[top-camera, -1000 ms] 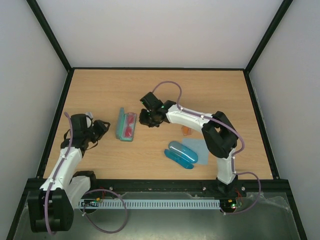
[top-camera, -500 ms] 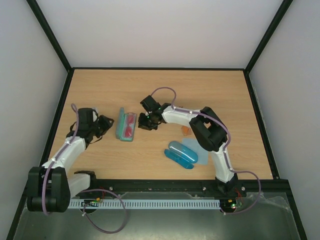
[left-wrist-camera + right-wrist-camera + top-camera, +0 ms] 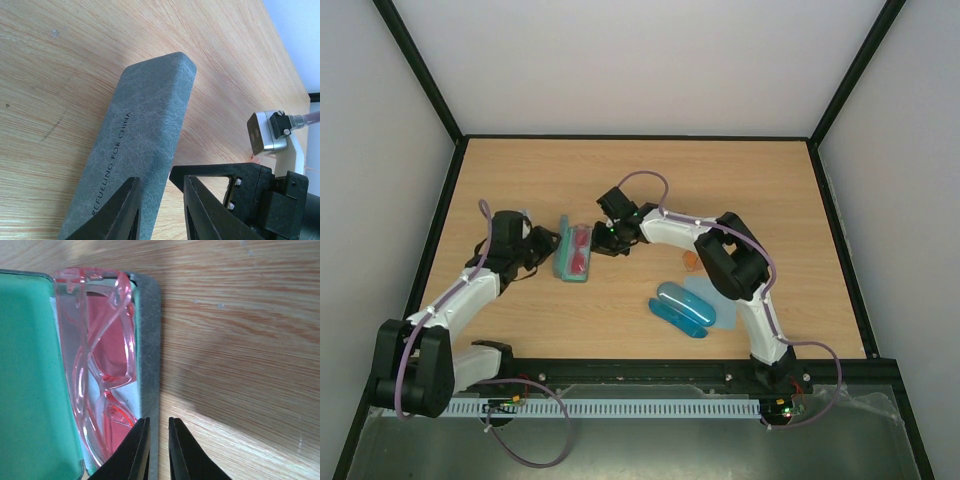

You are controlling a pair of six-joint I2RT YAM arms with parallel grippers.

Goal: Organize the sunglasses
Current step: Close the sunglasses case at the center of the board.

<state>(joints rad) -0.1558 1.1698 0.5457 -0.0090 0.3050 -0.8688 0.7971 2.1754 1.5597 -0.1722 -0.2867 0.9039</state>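
Observation:
The red-pink sunglasses (image 3: 583, 250) lie in the open green case (image 3: 563, 250). In the right wrist view they (image 3: 105, 340) rest against the case's grey right rim (image 3: 148, 340). My right gripper (image 3: 604, 239) (image 3: 159, 420) is at that rim, jaws nearly shut with a narrow gap over it, holding nothing. My left gripper (image 3: 544, 243) (image 3: 161, 180) is partly open at the left side, the edge of the case's lid (image 3: 145, 115) between its fingers. The orange sunglasses (image 3: 691, 261) lie on the table, partly hidden behind my right arm.
A blue case (image 3: 682, 308) lies on a pale blue cloth (image 3: 715, 292) near the front right of the wooden table (image 3: 650, 180). Black frame rails border the table.
My left gripper has moved right, up to the green case's lid. My right gripper has moved left and down to the case's right rim.

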